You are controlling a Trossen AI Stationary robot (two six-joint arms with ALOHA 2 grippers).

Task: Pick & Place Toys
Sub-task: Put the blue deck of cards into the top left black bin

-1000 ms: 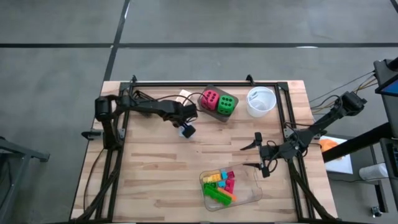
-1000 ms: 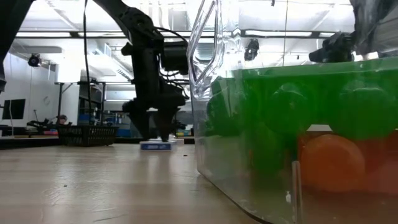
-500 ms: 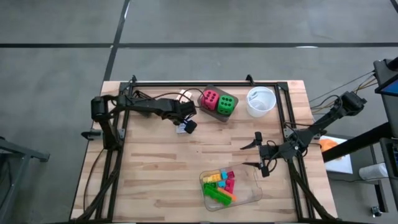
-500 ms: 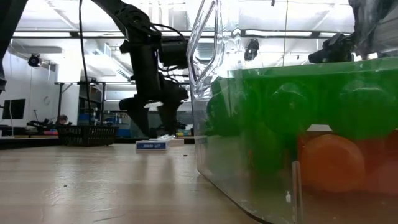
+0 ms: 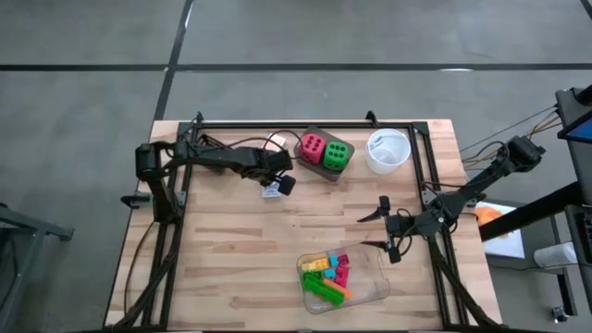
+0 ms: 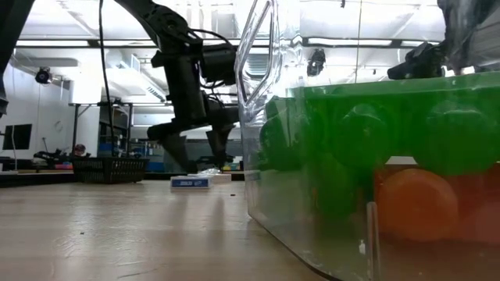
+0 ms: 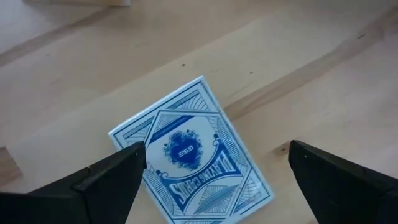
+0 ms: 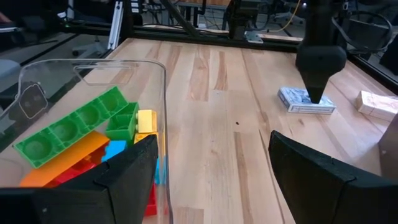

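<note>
Left gripper (image 6: 197, 152) hung right over the small white-and-blue card pack (image 7: 193, 152), fingers spread wide, holding nothing. Pack lay flat on the wooden counter (image 5: 231, 259), around 11 o'clock. Looked like pre-grasp; next it'd need lowering, then closing. Right gripper (image 5: 388, 231) waited open near the clear plastic tray (image 5: 375, 291).

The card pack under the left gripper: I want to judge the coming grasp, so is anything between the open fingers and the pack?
Nothing visible. The left gripper hangs open right above the card pack, which lies flat on bare table. The dice sit beside it, apart from the pack.
</note>
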